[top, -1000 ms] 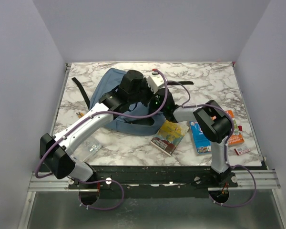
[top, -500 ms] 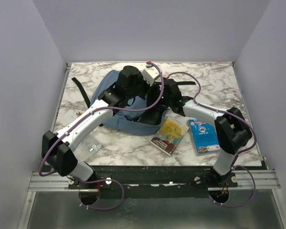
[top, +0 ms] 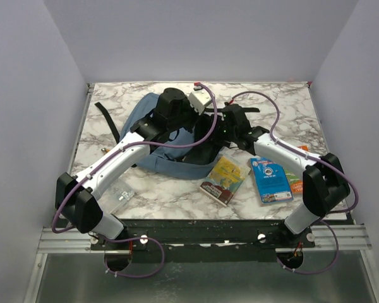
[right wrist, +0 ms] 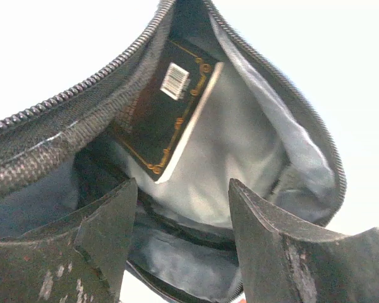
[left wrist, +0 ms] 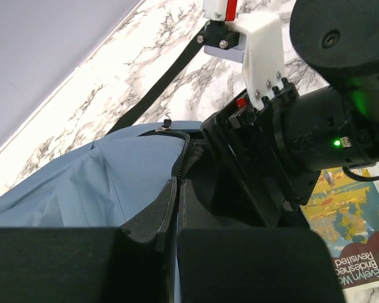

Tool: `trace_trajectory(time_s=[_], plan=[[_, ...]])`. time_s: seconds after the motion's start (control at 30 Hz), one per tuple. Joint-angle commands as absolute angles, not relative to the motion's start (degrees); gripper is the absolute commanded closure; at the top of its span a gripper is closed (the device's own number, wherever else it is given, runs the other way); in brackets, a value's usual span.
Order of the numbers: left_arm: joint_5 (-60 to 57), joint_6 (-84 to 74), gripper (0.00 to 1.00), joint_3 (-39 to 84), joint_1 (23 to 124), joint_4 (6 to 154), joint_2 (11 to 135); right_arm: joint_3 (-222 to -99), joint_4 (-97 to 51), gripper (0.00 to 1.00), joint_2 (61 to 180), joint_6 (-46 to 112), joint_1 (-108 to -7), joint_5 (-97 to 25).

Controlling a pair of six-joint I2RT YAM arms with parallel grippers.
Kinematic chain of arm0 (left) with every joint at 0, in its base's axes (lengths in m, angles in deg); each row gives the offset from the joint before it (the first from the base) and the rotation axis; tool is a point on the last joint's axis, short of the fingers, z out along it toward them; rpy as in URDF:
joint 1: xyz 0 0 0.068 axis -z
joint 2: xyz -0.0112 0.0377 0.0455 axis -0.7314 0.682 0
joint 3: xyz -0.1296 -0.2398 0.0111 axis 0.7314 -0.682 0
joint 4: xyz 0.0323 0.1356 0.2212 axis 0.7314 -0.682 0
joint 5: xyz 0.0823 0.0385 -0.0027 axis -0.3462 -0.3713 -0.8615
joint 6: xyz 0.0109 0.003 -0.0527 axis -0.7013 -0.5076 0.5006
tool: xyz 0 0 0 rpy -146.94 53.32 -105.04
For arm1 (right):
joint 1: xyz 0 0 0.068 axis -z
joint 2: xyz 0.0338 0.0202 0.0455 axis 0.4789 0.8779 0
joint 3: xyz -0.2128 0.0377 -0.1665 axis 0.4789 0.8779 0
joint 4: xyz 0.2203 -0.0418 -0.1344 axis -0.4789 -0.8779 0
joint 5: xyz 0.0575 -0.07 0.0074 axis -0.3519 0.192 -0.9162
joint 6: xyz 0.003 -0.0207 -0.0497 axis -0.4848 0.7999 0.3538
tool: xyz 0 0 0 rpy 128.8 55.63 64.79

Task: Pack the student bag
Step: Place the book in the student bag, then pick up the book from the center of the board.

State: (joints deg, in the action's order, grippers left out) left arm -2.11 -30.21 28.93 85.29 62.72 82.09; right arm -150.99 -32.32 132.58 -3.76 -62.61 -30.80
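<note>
The student bag [top: 146,120], dusty-blue fabric with black zip trim, lies at the back left of the table. My left gripper [left wrist: 177,189] is shut on the bag's black zip edge [left wrist: 170,196] and holds the mouth up. My right gripper [right wrist: 183,189] is open at the mouth of the bag [right wrist: 240,145] and looks into its grey lining, with nothing between the fingers. A dark book with gold trim and a barcode [right wrist: 164,107] rests inside against the left wall. From above, the right gripper [top: 224,126] sits close beside the left wrist.
A yellow book [top: 226,178] and a blue book [top: 270,180] lie near the front, right of the bag. An orange item [top: 298,184] peeks out beside the blue book. A black strap [top: 107,120] trails left of the bag. A small clear packet [top: 120,197] lies front left.
My right arm has risen slightly at the bag's mouth, and its jaws have narrowed a little. The left gripper has shifted the bag's edge slightly.
</note>
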Motion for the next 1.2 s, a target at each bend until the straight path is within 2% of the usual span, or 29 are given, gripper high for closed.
trace_trajectory(time_s=[0.0, 0.17, 0.23, 0.5, 0.57, 0.67, 0.83, 1.0, 1.17], plan=[[-0.43, -28.98, 1.00, 28.11, 85.56, 63.50, 82.36, -153.40, -43.14, 0.34, 127.88, 5.83, -62.26, -23.59], [0.57, -27.97, 1.00, 27.60, 86.75, 61.56, 83.59, -154.08, -54.31, 0.30, 120.19, 8.72, -62.21, -14.32], [0.66, -27.00, 1.00, 27.38, 87.49, 60.83, 84.07, -150.72, -55.90, 0.21, 116.04, 8.52, -62.27, -13.94], [2.06, -11.99, 1.00, 28.89, 88.66, 53.09, 86.61, -136.89, -61.48, 0.08, 103.03, -0.65, -62.17, -14.66], [1.77, -9.03, 0.89, 28.91, 88.67, 50.98, 86.15, -133.49, -60.12, 0.06, 100.97, -3.12, -62.19, -14.89], [1.35, -5.82, 0.68, 28.65, 88.62, 49.00, 83.95, -129.05, -57.44, 0.06, 100.52, -5.36, -62.19, -17.64], [8.77, -0.59, 0.38, 24.14, 88.67, 49.36, 75.66, -121.64, -50.68, 0.10, 101.57, -9.14, -62.19, -23.53], [15.04, 5.26, 0.20, 11.77, 93.11, 58.24, 66.49, -117.49, -45.26, 0.13, 100.45, -12.67, -62.10, -25.90], [2.73, 5.06, 0.12, -2.23, 105.58, 74.53, 60.25, -114.13, -44.35, 0.10, 96.68, -17.41, -61.59, -22.41]])
